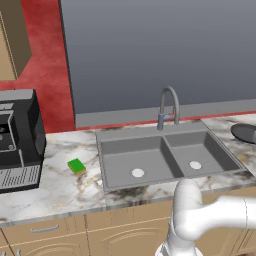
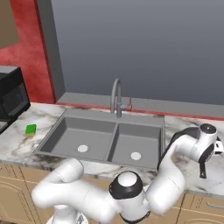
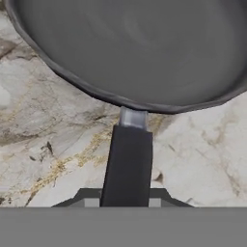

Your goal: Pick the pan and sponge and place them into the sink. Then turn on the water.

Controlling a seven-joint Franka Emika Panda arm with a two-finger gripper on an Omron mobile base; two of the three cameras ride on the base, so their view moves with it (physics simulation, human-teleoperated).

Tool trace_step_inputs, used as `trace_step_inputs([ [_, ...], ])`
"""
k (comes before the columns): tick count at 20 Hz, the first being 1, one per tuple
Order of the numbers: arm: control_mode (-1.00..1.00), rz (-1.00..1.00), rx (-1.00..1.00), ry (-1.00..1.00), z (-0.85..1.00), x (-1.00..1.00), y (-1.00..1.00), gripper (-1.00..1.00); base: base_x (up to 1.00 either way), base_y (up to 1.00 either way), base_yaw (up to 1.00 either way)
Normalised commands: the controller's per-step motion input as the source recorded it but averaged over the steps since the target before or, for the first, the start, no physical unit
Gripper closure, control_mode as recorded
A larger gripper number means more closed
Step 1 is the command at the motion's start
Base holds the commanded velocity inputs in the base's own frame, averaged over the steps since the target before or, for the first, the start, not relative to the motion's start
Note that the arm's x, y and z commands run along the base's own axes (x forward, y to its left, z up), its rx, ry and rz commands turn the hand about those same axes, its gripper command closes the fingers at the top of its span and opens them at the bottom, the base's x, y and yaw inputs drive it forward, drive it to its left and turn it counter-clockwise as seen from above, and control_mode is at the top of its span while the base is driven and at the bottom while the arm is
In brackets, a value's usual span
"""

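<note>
Sponge (image 1: 76, 166) first, at your far left: you see it lying flat on the marbled surface (image 1: 60, 185), green side up, between the black appliance (image 1: 17, 140) and the sink (image 1: 165, 156), nearer to the sink's left rim but not touching it. In the right base view the same sponge (image 2: 30, 129) sits just off the left corner of the sink (image 2: 105, 140), with the surface (image 2: 13, 146) bare around it.

Moving right, you come to the two grey basins, each with a round white drain. The faucet (image 1: 168, 107) rises behind the divider between them, its arch curving forward over the basins; from the right base view the faucet (image 2: 117, 98) shows a short lever on its right side.

Further right, past the sink's right rim, you find the pan (image 1: 246, 133) resting on the surface, cut off by the edge of the left base view. In the hand view the pan (image 3: 140, 48) lies flat on the marble, its round bowl across the top and its dark handle running straight down toward you. The hand (image 3: 126, 202) is clenched on that handle: one fingertip sits on each side of it, pressed against the handle's lower end. In the right base view the arm bends over the surface to the right of the sink, with the wrist pointing down there.
</note>
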Motion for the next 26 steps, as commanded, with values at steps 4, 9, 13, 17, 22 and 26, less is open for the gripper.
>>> trace_step_inputs([
  [4, -1.00, 0.02, -0.02, 0.00, 0.00, -0.16, 0.36, 1.00, 0.00, 0.00, 0.00],
  [9, -1.00, 0.04, -0.05, -0.01, 0.00, -0.25, 0.57, 1.00, 0.00, 0.00, 0.00],
  [13, -1.00, 0.05, -0.05, -0.01, 0.00, -0.24, 0.68, 1.00, 0.00, 0.00, 0.00],
  [17, -1.00, 0.06, -0.07, 0.00, 0.00, -0.16, 0.71, 1.00, 0.00, 0.00, 0.00],
  [22, -1.00, 0.08, -0.10, 0.00, 0.00, -0.10, 0.77, 1.00, 0.00, 0.00, 0.00],
  [26, -1.00, 0.09, -0.12, 0.00, 0.00, -0.04, 0.75, 1.00, 0.00, 0.00, 0.00],
])
